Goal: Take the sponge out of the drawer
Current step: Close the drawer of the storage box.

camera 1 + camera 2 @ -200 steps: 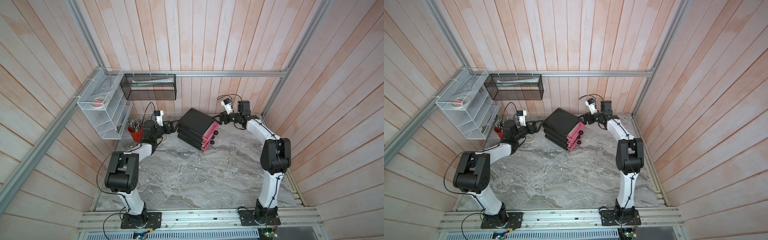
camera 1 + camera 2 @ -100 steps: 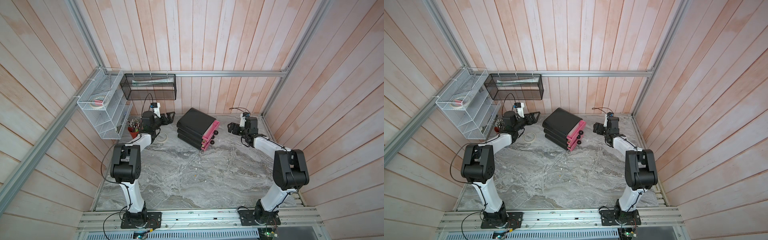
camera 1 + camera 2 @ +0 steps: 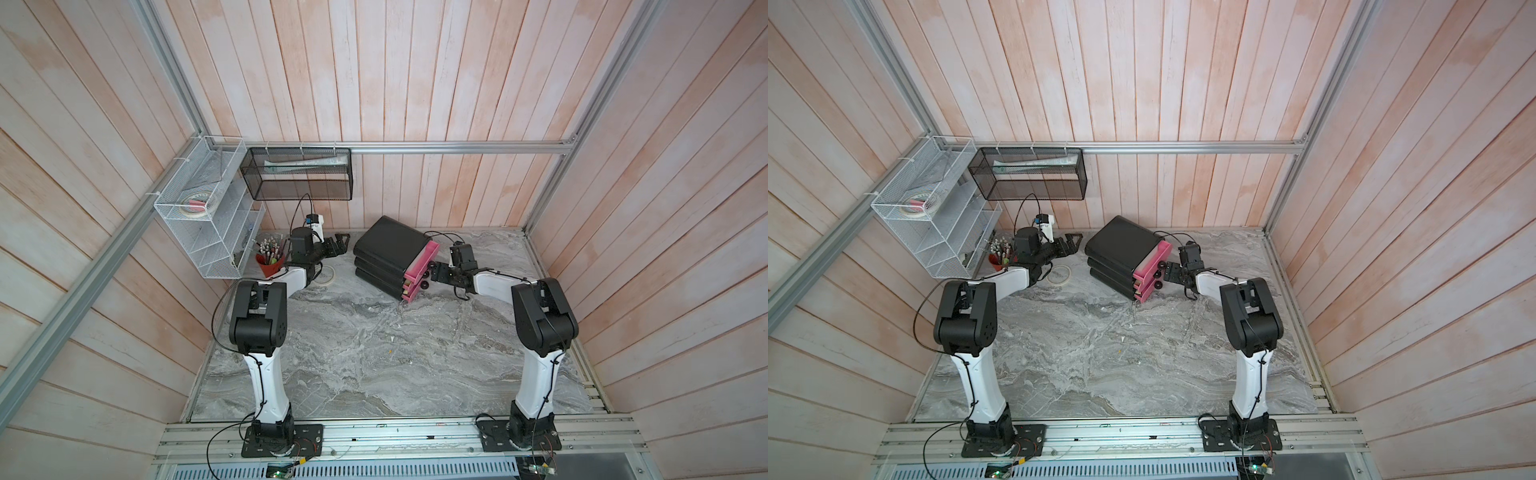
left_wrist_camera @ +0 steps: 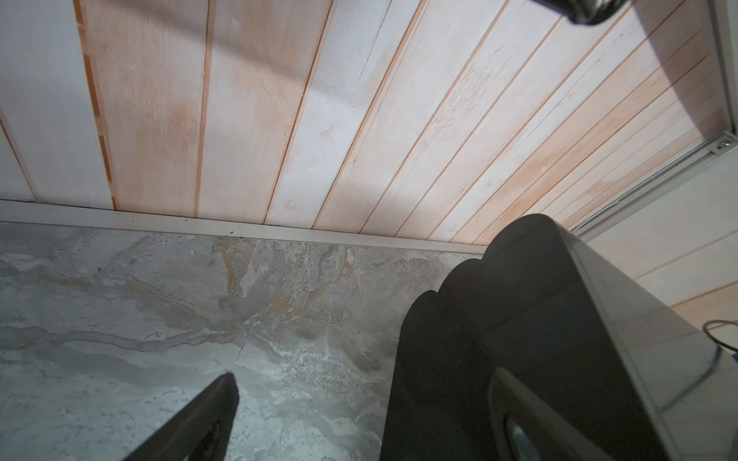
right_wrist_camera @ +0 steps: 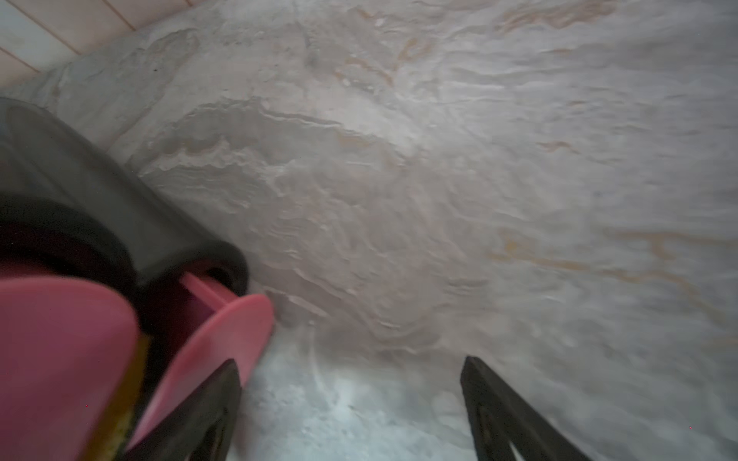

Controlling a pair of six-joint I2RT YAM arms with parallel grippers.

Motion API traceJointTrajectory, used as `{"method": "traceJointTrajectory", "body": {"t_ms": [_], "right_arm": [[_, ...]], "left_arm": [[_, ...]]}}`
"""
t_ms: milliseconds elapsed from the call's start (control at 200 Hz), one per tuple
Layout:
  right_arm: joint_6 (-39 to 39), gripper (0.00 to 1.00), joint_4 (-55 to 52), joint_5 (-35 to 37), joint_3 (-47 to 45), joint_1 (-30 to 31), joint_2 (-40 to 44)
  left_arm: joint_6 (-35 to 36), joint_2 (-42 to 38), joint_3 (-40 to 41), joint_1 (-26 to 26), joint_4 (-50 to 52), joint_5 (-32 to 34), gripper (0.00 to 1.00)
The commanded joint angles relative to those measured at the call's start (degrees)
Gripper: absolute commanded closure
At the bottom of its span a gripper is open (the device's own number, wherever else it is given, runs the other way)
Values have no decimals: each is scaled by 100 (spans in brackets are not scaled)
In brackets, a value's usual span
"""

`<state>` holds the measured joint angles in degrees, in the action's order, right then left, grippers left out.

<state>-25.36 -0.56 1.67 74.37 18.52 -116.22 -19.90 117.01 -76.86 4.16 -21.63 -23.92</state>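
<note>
Since half a second ago the right arm has swung in from the wall side, so the right tool (image 3: 435,275) now sits just beside the black knobs (image 3: 432,266) of the pink drawer fronts, while the left arm has hardly shifted. The right tool's jaws stand wide apart. In the right wrist view its 2 dark fingers (image 5: 207,415) frame bare counter (image 5: 439,199) and hold nothing, and one of them overlaps a pink front so that contact cannot be judged. The black drawer unit (image 3: 386,249) stands askew near the back wall with its top drawer (image 3: 422,262) at most slightly out. The sponge (image 5: 127,399) shows only as a blurred yellow strip between 2 pink fronts in the right wrist view. It is still inside the unit, but which drawer holds it is unclear, and in both top views it is too small to make out. The left tool (image 3: 343,243) hovers apart from the rear of the unit, jaws spread and empty. In the left wrist view 1 finger is plain and the other merges with the dark cabinet side. A tape roll (image 3: 326,275) lies on the counter partly hidden under the left arm, and a red cup (image 3: 270,262) of pens stands below the white wire rack (image 3: 208,216).
</note>
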Motion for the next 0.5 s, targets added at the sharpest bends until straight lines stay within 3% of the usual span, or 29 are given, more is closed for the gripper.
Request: {"method": "traceJointTrajectory", "body": {"t_ms": [0, 305, 410, 495], "right_arm": [[-107, 12, -277, 95, 417, 135, -51], [-1, 12, -177, -211, 888, 430, -344], [99, 12, -300, -43, 995, 461, -327], [144, 12, -534, 500, 905, 418, -168]], "left_arm": [[253, 50, -119, 79, 79, 42, 0], [413, 155, -45, 353, 144, -14, 0], [500, 107, 38, 462, 152, -37, 0], [456, 47, 152, 463, 89, 41, 0]]}}
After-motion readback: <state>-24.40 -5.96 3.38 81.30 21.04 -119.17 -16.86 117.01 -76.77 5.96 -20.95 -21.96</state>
